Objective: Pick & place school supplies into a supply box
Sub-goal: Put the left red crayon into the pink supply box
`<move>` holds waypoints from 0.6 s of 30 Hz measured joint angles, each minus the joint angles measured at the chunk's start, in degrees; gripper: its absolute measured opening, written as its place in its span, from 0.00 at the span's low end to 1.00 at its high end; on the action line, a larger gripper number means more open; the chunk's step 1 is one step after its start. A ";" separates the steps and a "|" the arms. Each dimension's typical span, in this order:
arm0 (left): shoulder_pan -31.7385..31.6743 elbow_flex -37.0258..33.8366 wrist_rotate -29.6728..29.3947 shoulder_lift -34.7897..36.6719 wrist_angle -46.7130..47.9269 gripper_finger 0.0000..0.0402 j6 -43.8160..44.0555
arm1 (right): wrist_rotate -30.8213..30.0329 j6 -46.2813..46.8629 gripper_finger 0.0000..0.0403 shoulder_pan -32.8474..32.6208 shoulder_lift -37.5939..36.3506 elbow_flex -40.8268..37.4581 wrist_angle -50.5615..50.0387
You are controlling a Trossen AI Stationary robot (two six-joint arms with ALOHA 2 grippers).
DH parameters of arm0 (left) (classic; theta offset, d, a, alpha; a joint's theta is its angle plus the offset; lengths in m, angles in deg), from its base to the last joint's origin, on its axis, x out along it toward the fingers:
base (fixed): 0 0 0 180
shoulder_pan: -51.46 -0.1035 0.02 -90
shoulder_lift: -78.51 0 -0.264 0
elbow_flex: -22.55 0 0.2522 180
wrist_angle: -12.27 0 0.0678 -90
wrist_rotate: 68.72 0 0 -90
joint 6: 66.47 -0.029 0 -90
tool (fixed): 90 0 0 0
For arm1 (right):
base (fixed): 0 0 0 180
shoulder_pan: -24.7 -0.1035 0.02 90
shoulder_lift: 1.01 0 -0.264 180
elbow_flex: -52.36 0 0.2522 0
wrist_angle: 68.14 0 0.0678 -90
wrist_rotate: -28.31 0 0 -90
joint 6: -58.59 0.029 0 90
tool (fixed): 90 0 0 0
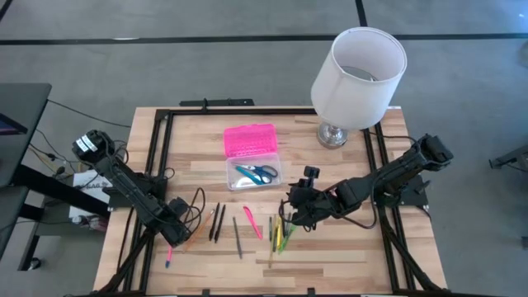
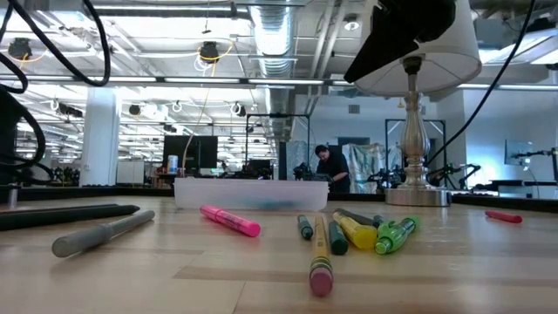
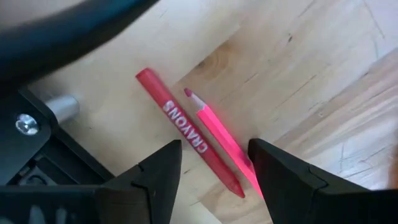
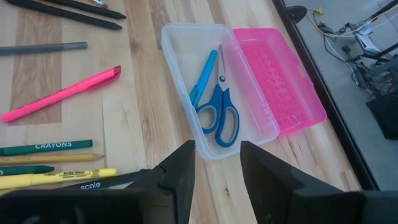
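The left gripper (image 3: 214,177) hangs low over the table's left front, jaws apart and empty, astride a red crayon (image 3: 186,140) and a pink pencil (image 3: 221,140) lying almost touching; a closing stroke here would likely catch both, or pinch one and flick the other away; the crayon's round body could also roll out from between the fingers. The crayon bears the word "CRAYONS" in white.

The supply box (image 1: 254,174) sits at table centre, pink lid (image 1: 249,139) folded back, with blue-handled scissors (image 4: 221,115) and a blue pen (image 4: 202,78) already inside; its clear wall is thin and light, so a careless drop could nudge it.

The right gripper (image 4: 217,165) hovers just right of the box, above a cluster of loose supplies, jaws spread with nothing held; a pink highlighter (image 4: 59,93) lies apart, while a green crayon (image 4: 46,147) marked "CRAYONS", a pencil, another green crayon and a yellow marker (image 4: 56,178) lie tightly side by side, so a single clean pick is doubtful. The marker's print is too small to read.
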 joint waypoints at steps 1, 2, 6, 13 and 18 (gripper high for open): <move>-0.06 0.14 -0.27 -0.01 0.00 0.49 -0.38 | 0.00 0.00 0.30 0.00 0.00 0.00 0.00; -0.20 0.17 -0.40 -0.02 0.00 0.49 -0.75 | 0.00 0.00 0.30 0.00 0.00 0.00 0.00; -1.14 0.17 -0.44 -0.04 -0.13 0.49 -3.27 | 0.00 0.00 0.30 0.00 0.00 -0.01 0.01; -4.38 0.17 0.12 -0.07 -0.25 0.49 -10.69 | -0.02 -0.02 0.30 0.04 0.00 -0.01 0.01; -6.42 0.17 -0.47 -0.07 -2.37 0.49 -16.13 | -0.02 -0.04 0.30 0.02 0.00 -0.02 0.00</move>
